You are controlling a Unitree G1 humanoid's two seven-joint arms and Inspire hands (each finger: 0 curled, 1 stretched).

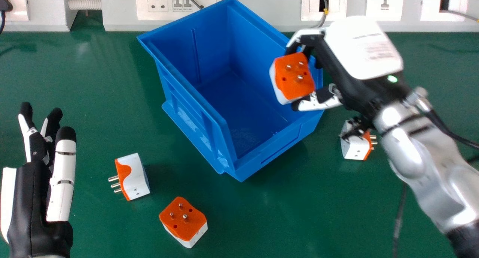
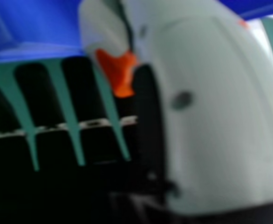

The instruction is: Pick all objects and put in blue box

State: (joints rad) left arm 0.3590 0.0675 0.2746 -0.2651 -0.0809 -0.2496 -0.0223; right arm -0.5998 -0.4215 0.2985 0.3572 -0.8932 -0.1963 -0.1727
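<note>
Wall behind: pale panels with white sockets (image 1: 183, 2) standing along the far edge of the tabletop, grey cables running in front of some of them.
Tabletop: green (image 1: 299, 217), reaching from that far edge down towards the robot, with a dark cable (image 1: 398, 220) lying towards its right side.
Blue box: open-topped (image 1: 194, 97), set at an angle near the middle of the far edge, one corner pointing towards the robot.
Right hand: in from the right (image 1: 355, 50), over the right side of the blue box, with its fingers and thumb pinching an adapter.
Held adapter: orange and white (image 1: 293, 78), over the right part of the box's opening, its pronged orange face turned to the head camera; the right hand view has an orange patch and pale casing close up, with dark fingers (image 2: 36, 93) and blue of the box beyond.
Left adapter: on the tabletop (image 1: 136, 175), between the left hand and the box, prongs pointing left.
Near adapter: closer to the robot than the box (image 1: 183, 220), prongs up, just beside the left adapter but apart from it.
Right adapter: just right of the box (image 1: 357, 147), partly behind the right arm, prongs pointing right.
Left hand: at the left side (image 1: 33, 190), fingers relaxed and nearly straight, well apart from the box.
</note>
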